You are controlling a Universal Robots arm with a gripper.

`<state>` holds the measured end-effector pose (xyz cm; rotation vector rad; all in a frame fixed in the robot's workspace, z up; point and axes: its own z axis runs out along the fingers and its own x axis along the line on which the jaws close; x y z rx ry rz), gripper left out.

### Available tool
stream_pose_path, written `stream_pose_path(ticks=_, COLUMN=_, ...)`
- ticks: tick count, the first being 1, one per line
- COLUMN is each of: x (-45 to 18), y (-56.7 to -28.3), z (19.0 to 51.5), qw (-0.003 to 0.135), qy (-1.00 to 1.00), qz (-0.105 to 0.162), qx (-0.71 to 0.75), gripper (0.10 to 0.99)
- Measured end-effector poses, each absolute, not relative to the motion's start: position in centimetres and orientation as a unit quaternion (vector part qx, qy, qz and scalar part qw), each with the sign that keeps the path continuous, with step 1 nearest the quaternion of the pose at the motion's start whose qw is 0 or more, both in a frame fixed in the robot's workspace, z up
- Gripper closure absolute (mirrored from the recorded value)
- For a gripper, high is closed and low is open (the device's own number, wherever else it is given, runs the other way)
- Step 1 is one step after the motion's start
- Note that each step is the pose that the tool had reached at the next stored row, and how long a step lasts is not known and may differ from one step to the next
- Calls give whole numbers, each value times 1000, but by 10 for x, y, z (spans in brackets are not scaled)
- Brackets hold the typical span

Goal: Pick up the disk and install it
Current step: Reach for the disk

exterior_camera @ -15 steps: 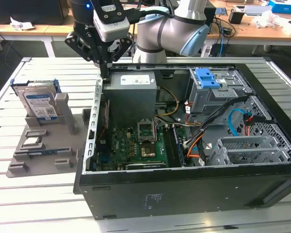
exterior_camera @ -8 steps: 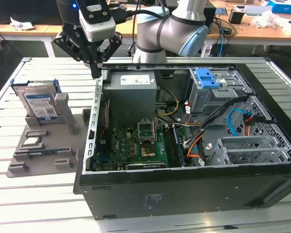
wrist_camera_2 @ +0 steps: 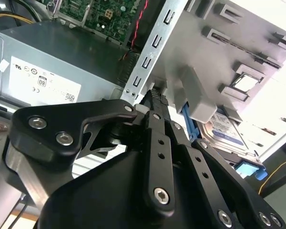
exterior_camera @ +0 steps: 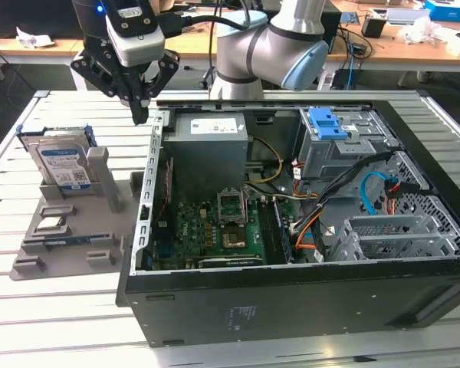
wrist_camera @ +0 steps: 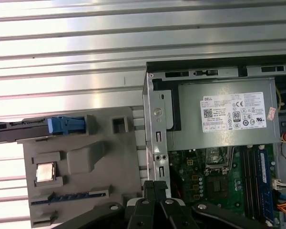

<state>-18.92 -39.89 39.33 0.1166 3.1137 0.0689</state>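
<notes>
claw (exterior_camera: 140,115) together, gripping nothing | beside case (exterior_camera: 291,307) wall | disk (exterior_camera: 61,162) upright in grey holder (exterior_camera: 77,253)

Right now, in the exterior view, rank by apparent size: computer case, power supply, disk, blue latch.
Largest to smallest:
1. computer case
2. power supply
3. disk
4. blue latch

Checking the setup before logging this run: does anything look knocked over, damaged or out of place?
Nothing stands out. The disk stands on edge in its slot on the grey holder, the open computer case lies flat beside it, and the tool hangs empty near a corner of the case.
</notes>
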Motion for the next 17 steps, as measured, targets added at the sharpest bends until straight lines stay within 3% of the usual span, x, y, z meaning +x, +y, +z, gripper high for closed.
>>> stream_pose_path(ticks=17, x=-221, y=-399, z=393, qw=12, qy=999, qz=22, qx=37, gripper=980)
